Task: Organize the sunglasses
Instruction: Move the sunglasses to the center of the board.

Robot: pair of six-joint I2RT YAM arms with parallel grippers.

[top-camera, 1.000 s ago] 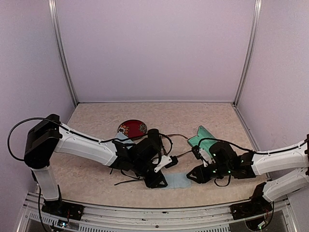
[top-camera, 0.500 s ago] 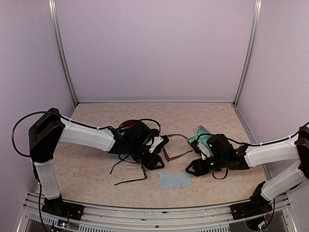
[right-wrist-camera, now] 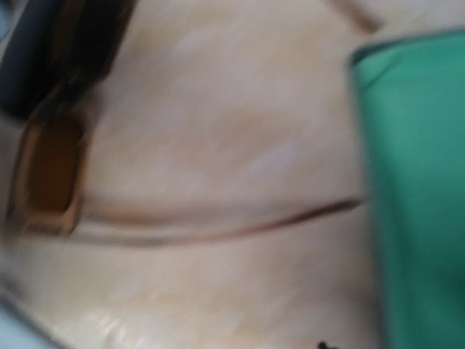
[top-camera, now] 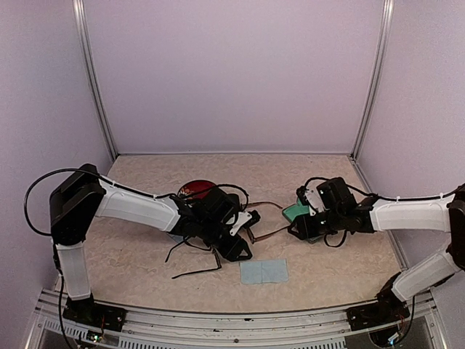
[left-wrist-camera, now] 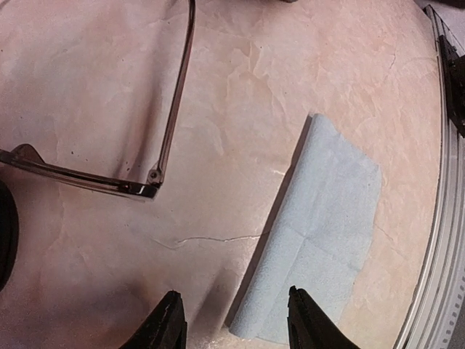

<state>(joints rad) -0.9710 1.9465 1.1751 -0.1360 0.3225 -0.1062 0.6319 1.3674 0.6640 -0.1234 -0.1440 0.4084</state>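
Looking down from the top camera, you see the beige marbled table [top-camera: 145, 240] with both arms stretched toward its middle. Your left gripper [top-camera: 237, 250] hangs low, just left of the light-blue cloth [top-camera: 263, 271]. In its wrist view the fingertips [left-wrist-camera: 168, 323] stand apart with only tabletop and the cloth's edge between them, so it holds nothing.

Your right gripper [top-camera: 299, 231] sits at the near-left corner of the green case [top-camera: 294, 211]. Its own camera is blurred and shows no fingers, so you cannot tell how its jaws stand. A red patterned disc [top-camera: 193, 187] lies partly hidden behind the left arm.

The reddish-brown sunglasses [top-camera: 266, 233] lie on the table between your two grippers, with one thin temple reaching to the green case. The black sunglasses [top-camera: 196, 272] lie beneath the left forearm, their long arms splayed toward the near edge, left of the cloth. A thin temple and hinge show ahead of the left fingers; they belong to the reddish-brown pair.
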